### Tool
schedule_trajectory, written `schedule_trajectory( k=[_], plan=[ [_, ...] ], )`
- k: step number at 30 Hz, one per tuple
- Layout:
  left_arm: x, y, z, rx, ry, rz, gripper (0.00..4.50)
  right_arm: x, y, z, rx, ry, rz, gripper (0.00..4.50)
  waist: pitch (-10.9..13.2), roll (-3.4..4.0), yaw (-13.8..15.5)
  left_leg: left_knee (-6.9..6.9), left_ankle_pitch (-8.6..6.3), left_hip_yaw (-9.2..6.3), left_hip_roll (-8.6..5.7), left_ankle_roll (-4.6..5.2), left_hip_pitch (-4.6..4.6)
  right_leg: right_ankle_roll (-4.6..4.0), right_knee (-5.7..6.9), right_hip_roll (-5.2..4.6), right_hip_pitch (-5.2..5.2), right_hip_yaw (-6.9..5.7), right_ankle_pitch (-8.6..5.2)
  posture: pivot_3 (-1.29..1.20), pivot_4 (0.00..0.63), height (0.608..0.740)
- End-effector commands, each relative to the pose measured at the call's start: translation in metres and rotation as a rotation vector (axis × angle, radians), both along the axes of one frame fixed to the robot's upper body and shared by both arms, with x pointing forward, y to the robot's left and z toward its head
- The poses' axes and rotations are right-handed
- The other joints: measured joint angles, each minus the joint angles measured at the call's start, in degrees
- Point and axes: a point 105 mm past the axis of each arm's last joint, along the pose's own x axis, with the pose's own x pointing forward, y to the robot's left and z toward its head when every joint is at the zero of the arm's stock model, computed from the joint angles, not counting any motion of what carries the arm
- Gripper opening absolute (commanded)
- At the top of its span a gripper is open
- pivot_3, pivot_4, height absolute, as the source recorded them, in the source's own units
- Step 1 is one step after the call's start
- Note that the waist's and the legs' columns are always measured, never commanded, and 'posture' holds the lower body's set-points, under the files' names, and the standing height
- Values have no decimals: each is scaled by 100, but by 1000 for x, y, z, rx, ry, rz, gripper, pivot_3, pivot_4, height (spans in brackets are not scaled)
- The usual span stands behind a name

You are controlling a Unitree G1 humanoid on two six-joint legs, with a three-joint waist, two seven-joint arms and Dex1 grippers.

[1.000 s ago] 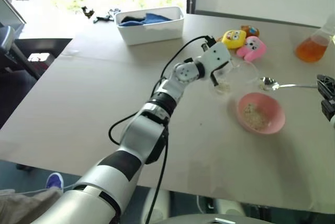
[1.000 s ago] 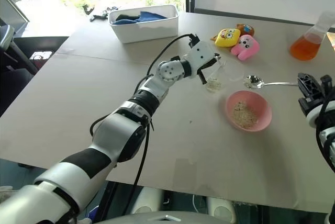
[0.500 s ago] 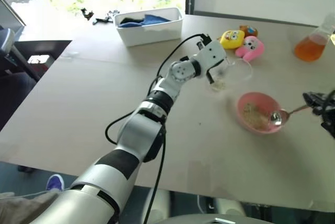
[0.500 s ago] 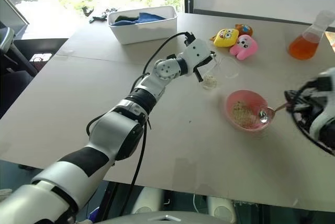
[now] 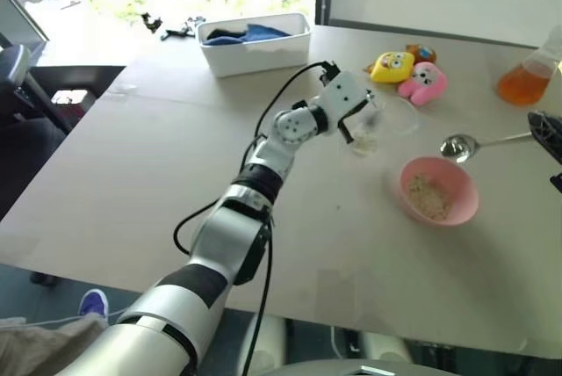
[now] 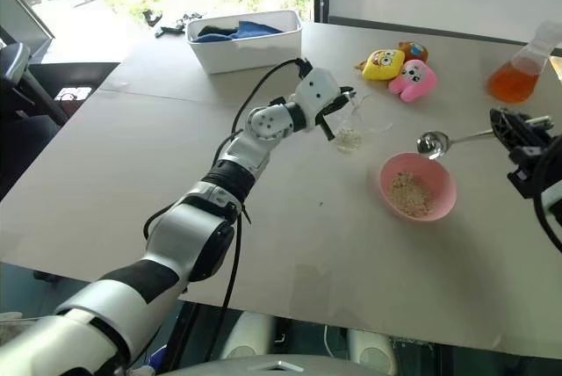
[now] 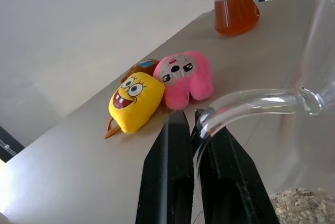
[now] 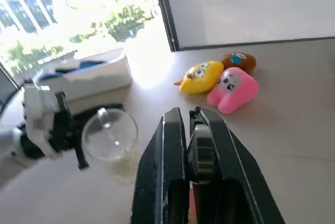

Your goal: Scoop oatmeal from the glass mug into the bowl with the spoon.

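Observation:
My left gripper [image 5: 349,126] is shut on the handle of the glass mug [image 5: 379,121], which is tilted with its mouth toward the right. In the left wrist view the handle [image 7: 251,103] sits between the black fingers [image 7: 170,171]. Oatmeal [image 5: 364,141] lies in the mug's low side. The pink bowl [image 5: 465,198] stands to the right of the mug and holds more oatmeal [image 5: 428,196]. My right gripper [image 5: 546,130] is shut on the spoon's handle. The spoon [image 5: 460,145] hangs level above the table between mug and bowl, and its bowl looks empty.
A white bin [image 5: 255,42] with blue cloth stands at the far left. A yellow plush toy [image 5: 392,66] and a pink one [image 5: 423,83] lie behind the mug. A flask of orange liquid [image 5: 522,82] stands at the far right.
Half a second ago the spoon was down in the pink bowl. My right gripper has lifted it out and back above the table. The mug has drifted slightly left.

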Motion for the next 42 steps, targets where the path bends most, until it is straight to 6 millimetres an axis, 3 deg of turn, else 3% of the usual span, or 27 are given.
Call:
schedule_trajectory(
  k=[1,7,13,16,17,20,25,26,28,34,38,42],
  plan=[
    [-8,-2,23,-61,-66,-24,86,4,12,13,98,-19,53,0,0,1,4,0,0,-1,0,0,-2,0,0,0,0,2,0,0,150,740],
    [-14,5,29,-115,-63,-10,86,28,46,8,92,24,179,0,-2,5,10,7,1,0,-2,0,-4,2,-1,1,0,13,1,0,150,740],
    [-24,14,38,-162,-71,-7,86,55,76,-6,-93,32,245,0,-2,5,31,10,1,-3,0,-1,-10,2,-2,5,-1,18,1,0,150,740],
    [-26,21,35,-173,-55,12,86,68,80,-14,-133,32,247,0,-3,6,32,10,1,-4,1,0,-8,2,-2,6,-1,19,1,0,150,740],
    [-27,24,33,-185,-39,22,0,72,83,-19,-161,37,256,761,-4,7,32,9,1,-5,1,-1,-8,2,-2,7,-1,18,1,0,150,740],
    [-26,35,25,-249,37,66,0,78,96,-30,-244,34,303,1931,-5,9,28,9,1,-6,1,0,-9,2,-3,8,-1,17,1,0,150,740],
    [-18,67,2,-357,157,169,0,61,107,-33,-451,-73,389,4268,-5,10,28,8,0,-7,3,-1,-10,1,0,8,-5,16,1,0,150,740],
    [-17,72,0,-381,172,184,0,55,109,-33,-472,-103,419,4442,-5,9,41,9,0,-8,2,-1,-10,1,0,8,-5,16,1,0,150,740],
    [-14,88,-5,-418,167,215,0,33,109,-36,-545,-181,479,4442,-5,9,58,10,0,-13,2,0,-15,2,-3,8,-4,9,1,0,150,740],
    [-14,130,-22,-415,200,236,0,-21,92,-71,-698,-189,545,4442,-6,9,46,8,0,-17,-2,0,-11,2,-7,7,3,15,1,0,150,740],
    [-20,141,-32,-394,243,171,0,-50,83,-89,-743,-166,567,4442,-9,4,41,12,0,-21,-1,0,3,3,3,14,15,15,2,0,150,740],
    [-22,146,-45,-334,288,118,0,-60,74,-95,-727,-152,517,4442,-9,3,19,16,0,-18,0,-1,25,4,5,18,32,19,3,0,150,740]
  ],
)
